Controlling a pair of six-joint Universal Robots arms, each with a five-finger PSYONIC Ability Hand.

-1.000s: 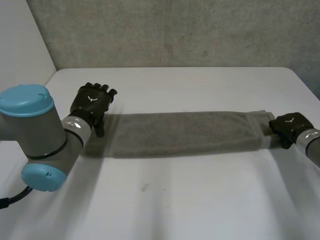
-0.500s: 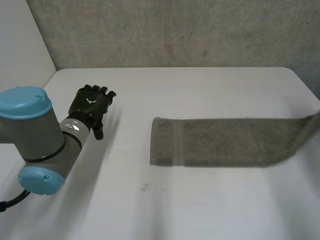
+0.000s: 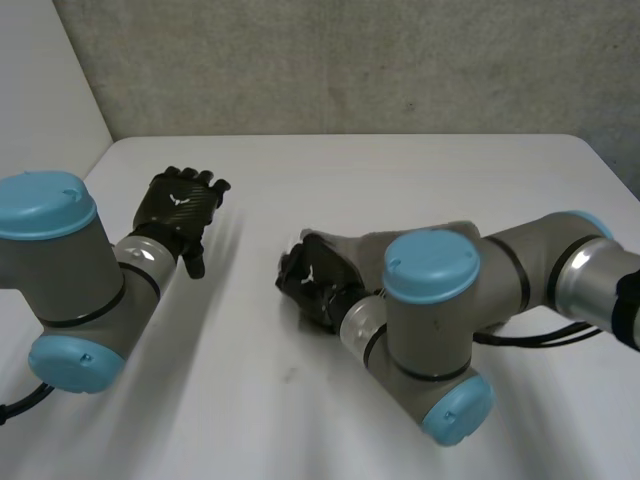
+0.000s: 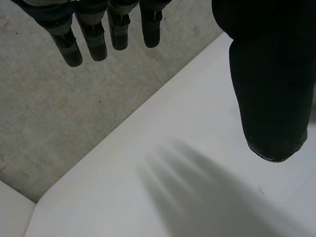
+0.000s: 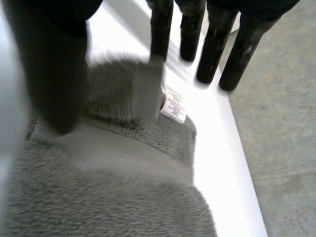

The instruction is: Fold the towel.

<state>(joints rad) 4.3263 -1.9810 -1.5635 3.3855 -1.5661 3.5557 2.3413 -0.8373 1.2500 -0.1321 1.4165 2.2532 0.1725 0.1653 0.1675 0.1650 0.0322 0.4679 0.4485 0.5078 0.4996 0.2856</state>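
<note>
One grey terry-cloth towel (image 5: 123, 197) is seen under the palm of the right hand (image 5: 49, 64) in the right wrist view. It is bunched in thick folds there, and a small white printed label (image 5: 173, 109) is sewn at its edge, near the fingertips. In the head view the towel is found in the middle of the frame on the white table (image 3: 400, 170). Most of it is covered by the right arm, which is laid across the centre from the right edge.

The fingers (image 5: 212, 44) of the right hand are held straight and spread, and are extended past the towel's edge over bare table. Nothing is gripped by them. A raised flap of the towel is stood against the finger nearest the thumb, the thumb's tip is rested on the pile, and thumb and fingers are set well apart.

The left hand (image 3: 182, 208) is placed in the upper left of the head view, well apart from the towel and above bare table. In the left wrist view its fingers (image 4: 94, 34) are extended straight with the thumb set off to one side, and nothing is held.

A grey speckled wall (image 3: 350, 60) is seen behind the table, along the top of the head view.
</note>
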